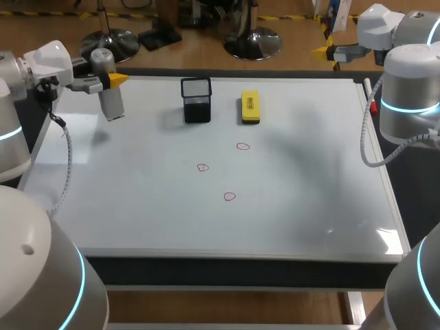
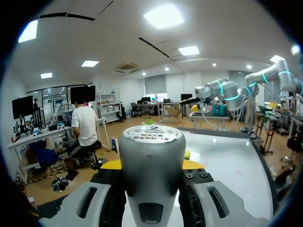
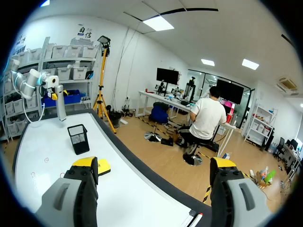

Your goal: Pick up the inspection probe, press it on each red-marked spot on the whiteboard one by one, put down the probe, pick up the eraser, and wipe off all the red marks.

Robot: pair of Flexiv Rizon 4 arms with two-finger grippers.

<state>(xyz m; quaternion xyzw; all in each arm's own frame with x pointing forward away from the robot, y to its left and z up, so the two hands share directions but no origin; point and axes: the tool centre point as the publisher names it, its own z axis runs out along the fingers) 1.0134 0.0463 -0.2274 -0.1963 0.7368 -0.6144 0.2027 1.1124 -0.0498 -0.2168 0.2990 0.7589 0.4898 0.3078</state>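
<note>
Your left hand (image 1: 112,80) gripped the upright inspection probe (image 1: 110,100) over the whiteboard's (image 1: 309,206) far left corner. The 3 red marks (image 1: 202,167) lay toward mid-board, nearer this arm. Your right hand (image 3: 155,165) hung wide, empty.

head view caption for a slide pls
Left hand holds the probe over the whiteboard; three red marks unwiped, eraser untouched.
</note>
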